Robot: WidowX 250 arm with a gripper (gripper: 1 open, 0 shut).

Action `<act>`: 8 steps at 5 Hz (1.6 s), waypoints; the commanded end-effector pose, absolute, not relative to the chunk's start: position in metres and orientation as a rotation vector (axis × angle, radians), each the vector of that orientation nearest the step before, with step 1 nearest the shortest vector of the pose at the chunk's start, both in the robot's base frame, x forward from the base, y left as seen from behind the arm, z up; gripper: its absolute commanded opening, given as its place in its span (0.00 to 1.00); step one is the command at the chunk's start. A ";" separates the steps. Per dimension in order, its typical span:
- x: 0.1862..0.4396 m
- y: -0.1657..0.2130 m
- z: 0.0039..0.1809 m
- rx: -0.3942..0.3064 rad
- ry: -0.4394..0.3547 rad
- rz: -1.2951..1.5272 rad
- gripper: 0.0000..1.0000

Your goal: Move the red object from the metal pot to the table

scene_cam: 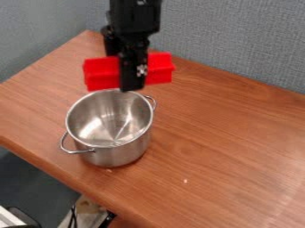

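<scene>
So we've got the table [226, 134] with the metal pot [111, 131] sitting toward its near-left edge, empty now as far as we can see. The arm hangs straight down over it, gripper [131, 73] clamped across the middle of the red object [128, 71], which hangs level above the pot's far rim. It looks light, rigid and kinda slick, so we think that mid-length pinch is the right spot.

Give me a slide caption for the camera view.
Gripper holds the red block above the empty metal pot on the wooden table.
</scene>
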State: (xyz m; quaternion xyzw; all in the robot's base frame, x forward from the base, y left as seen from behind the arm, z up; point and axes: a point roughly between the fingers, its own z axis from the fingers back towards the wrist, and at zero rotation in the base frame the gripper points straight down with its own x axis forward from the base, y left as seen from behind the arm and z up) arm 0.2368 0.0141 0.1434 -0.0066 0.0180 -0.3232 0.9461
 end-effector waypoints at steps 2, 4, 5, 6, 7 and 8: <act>0.201 -0.015 0.174 -0.055 0.032 -0.664 0.00; 0.186 -0.056 0.148 -0.065 -0.006 -0.776 0.00; 0.180 -0.059 0.131 -0.076 -0.005 -0.766 1.00; 0.192 -0.057 0.117 -0.052 0.007 -0.713 0.00; 0.209 -0.049 0.114 -0.035 0.006 -0.603 1.00; 0.213 -0.029 0.106 -0.020 0.021 -0.522 1.00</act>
